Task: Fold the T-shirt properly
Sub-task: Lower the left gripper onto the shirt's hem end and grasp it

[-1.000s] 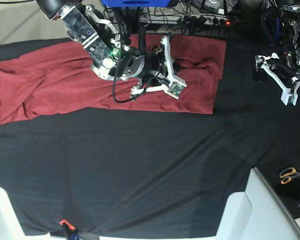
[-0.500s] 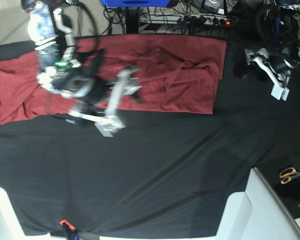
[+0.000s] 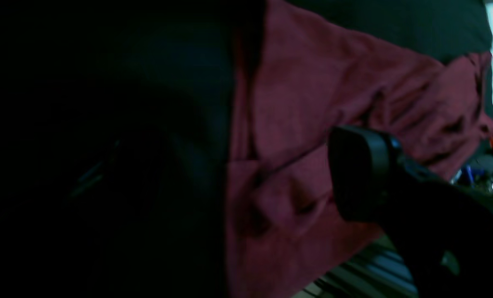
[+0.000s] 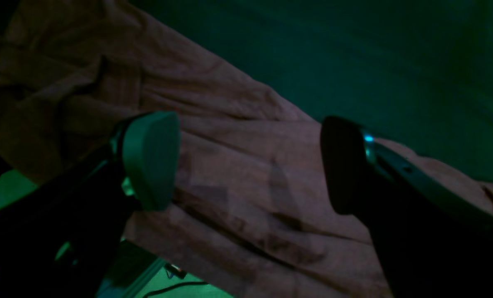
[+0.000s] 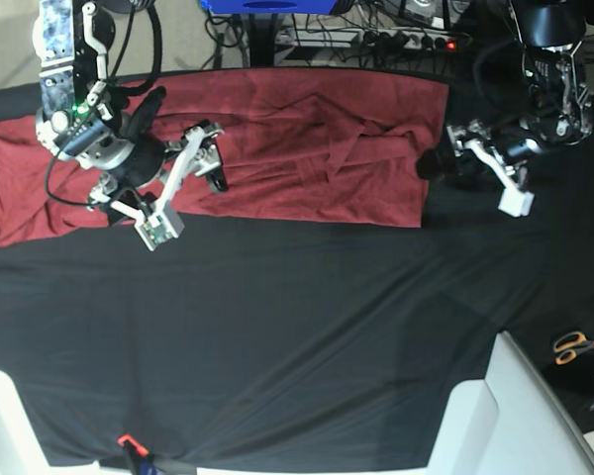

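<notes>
A black cloth drapes the desk. Along its far edge lies the T-shirt, soft, rumpled brick-red knit. Right tool hangs spread wide above it, holding nothing; left tool, dimly seen, seems open beside the shirt's edge.

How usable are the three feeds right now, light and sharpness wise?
Base view: evenly lit and sharp, T-shirt clear on the black cloth. Left wrist view: very dark, blurred, its left half nearly black. Right wrist view: dim, green-tinted, right gripper open, soft but readable.
</notes>
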### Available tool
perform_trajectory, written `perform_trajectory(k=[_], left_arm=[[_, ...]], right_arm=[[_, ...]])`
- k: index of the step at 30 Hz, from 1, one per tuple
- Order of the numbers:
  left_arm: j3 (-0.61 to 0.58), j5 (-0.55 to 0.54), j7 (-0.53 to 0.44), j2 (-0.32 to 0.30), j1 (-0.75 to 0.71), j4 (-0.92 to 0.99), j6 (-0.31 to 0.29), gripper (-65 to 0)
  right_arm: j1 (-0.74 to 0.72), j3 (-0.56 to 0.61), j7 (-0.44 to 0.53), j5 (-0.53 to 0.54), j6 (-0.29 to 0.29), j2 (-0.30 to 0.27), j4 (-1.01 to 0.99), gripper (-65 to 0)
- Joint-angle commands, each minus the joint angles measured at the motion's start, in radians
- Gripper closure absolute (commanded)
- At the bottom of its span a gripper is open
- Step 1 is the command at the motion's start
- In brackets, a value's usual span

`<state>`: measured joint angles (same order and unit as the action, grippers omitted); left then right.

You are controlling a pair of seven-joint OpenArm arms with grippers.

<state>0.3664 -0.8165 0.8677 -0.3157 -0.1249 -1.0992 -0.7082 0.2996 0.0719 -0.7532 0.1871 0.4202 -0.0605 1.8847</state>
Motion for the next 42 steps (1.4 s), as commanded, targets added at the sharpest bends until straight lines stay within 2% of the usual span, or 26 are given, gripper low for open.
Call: perform_trajectory(k=[1, 9, 22, 23, 28, 30, 37, 40, 42], left_arm=[[-0.022, 0.036, 0.046, 0.01, -0.002, 0.003, 0.01, -60.2], [-0.062, 0.036, 0.049, 0.048, -0.023, 0.009, 0.01, -60.1], [-0.209, 0.036, 0.049, 0.051, -0.022, 0.011, 0.01, -59.2], [-0.217, 0.036, 0.049, 0.051, -0.022, 0.011, 0.01, -56.9], [-0.223, 0.036, 0.052, 0.043, -0.022, 0.012, 0.01, -35.1], [-0.22, 0.036, 0.054, 0.042, -0.022, 0.012, 0.01, -28.6], [-0.221, 0.036, 0.052, 0.023, -0.012, 0.052, 0.01, -14.0], [-0.212, 0.036, 0.048, 0.023, 0.004, 0.098, 0.01, 0.0], [-0.211, 0.036, 0.048, 0.023, 0.021, 0.12, 0.01, 0.0]], right_arm=[[-0.007, -0.002, 0.019, 0.012, 0.006, 0.0, 0.019, -50.1], [-0.007, -0.002, 0.019, 0.012, 0.006, 0.0, 0.019, -50.1], [-0.007, -0.002, 0.019, 0.012, 0.006, 0.0, 0.019, -50.1], [-0.007, -0.002, 0.019, 0.012, 0.006, 0.0, 0.019, -50.1], [-0.007, -0.002, 0.019, 0.012, 0.006, 0.0, 0.019, -50.1], [-0.007, -0.002, 0.019, 0.012, 0.006, 0.0, 0.019, -50.1], [-0.007, -0.002, 0.019, 0.012, 0.006, 0.0, 0.019, -50.1], [-0.007, -0.002, 0.019, 0.012, 0.006, 0.0, 0.019, -50.1], [-0.007, -0.002, 0.019, 0.012, 0.006, 0.0, 0.019, -50.1]])
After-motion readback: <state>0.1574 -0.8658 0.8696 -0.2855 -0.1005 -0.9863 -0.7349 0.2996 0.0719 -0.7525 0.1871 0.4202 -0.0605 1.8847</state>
